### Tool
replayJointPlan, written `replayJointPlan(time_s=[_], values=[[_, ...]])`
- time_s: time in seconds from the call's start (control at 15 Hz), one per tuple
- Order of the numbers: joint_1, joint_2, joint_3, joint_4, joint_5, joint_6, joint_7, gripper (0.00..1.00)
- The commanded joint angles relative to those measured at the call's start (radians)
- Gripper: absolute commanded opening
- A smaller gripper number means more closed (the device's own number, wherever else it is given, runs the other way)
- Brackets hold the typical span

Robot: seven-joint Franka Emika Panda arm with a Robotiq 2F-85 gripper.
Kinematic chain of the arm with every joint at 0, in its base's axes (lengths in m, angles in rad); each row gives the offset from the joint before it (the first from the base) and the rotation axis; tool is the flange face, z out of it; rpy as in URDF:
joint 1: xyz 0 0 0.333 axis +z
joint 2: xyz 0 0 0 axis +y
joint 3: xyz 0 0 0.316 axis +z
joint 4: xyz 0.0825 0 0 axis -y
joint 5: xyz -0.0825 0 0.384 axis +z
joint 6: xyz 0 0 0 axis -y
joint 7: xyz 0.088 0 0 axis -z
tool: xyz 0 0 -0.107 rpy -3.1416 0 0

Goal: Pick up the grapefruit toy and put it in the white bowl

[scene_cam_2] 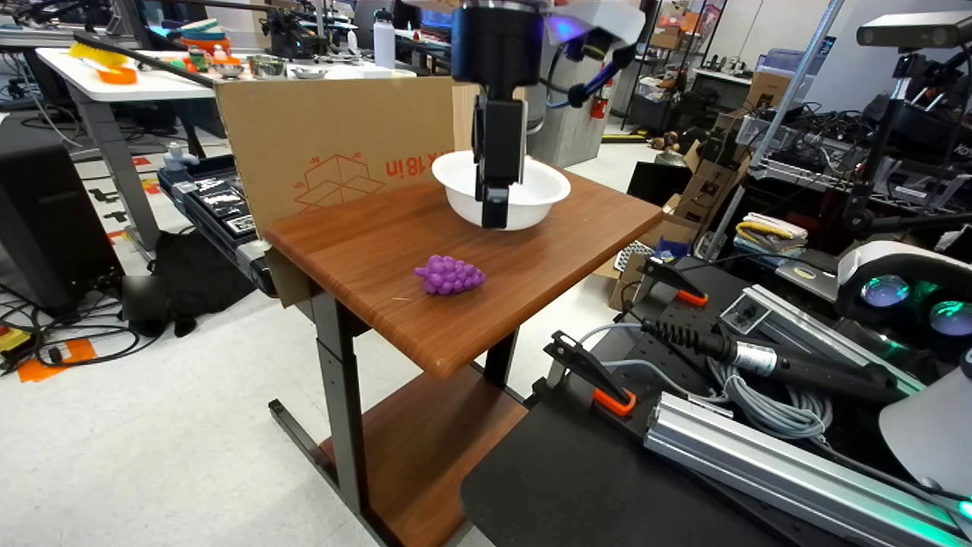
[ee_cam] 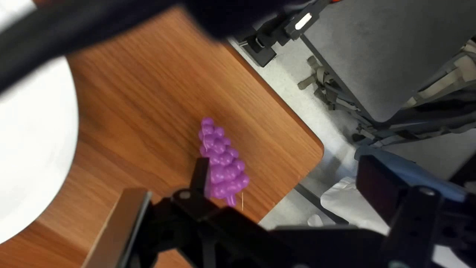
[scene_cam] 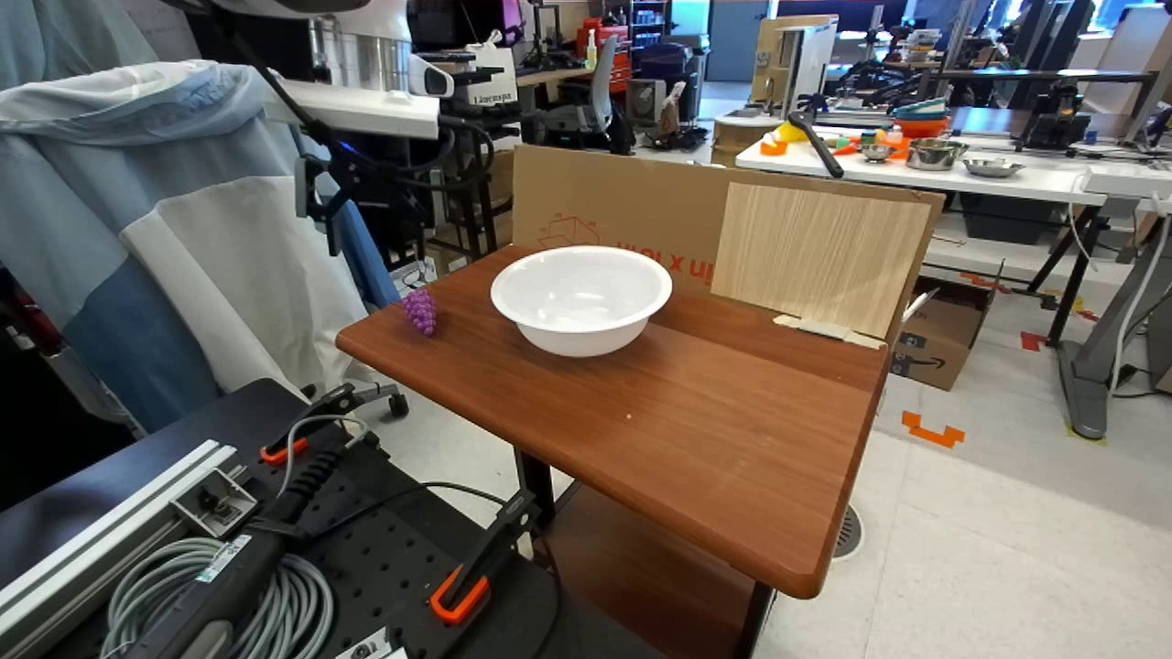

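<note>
Clearly below tool point(scene_cam_2: 495, 216): grape toy point(scene_cam_2: 449, 275), sideways offset uncertain.

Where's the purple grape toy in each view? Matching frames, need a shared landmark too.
In an exterior view: purple grape toy left of centre, about mid-height, left of the white bowl.
In an exterior view: purple grape toy just left of centre, below the white bowl.
Wrist view: purple grape toy a little below centre.
Shared landmark: white bowl, cut off at the left edge in the wrist view.

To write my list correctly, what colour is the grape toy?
The grape toy is purple, its stem too; best seen in the wrist view.
</note>
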Motion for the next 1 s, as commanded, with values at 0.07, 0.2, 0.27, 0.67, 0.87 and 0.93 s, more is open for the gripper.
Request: replayJointPlan(time_s=[0.07,0.2,0.27,0.67,0.87,0.93], values=[[-0.013,0.052,0.016,-0.056,0.07,0.159,-0.073,1.0],[-0.018,0.093,0.023,-0.04,0.091,0.195,-0.076,1.0],[-0.02,0.11,0.028,-0.033,0.096,0.21,-0.075,1.0],[-0.009,0.205,0.02,0.051,0.002,0.238,-0.024,1.0],[-0.006,0.249,0.011,0.117,-0.053,0.221,0.001,1.0],[-0.007,0.266,0.01,0.138,-0.064,0.216,0.013,1.0]])
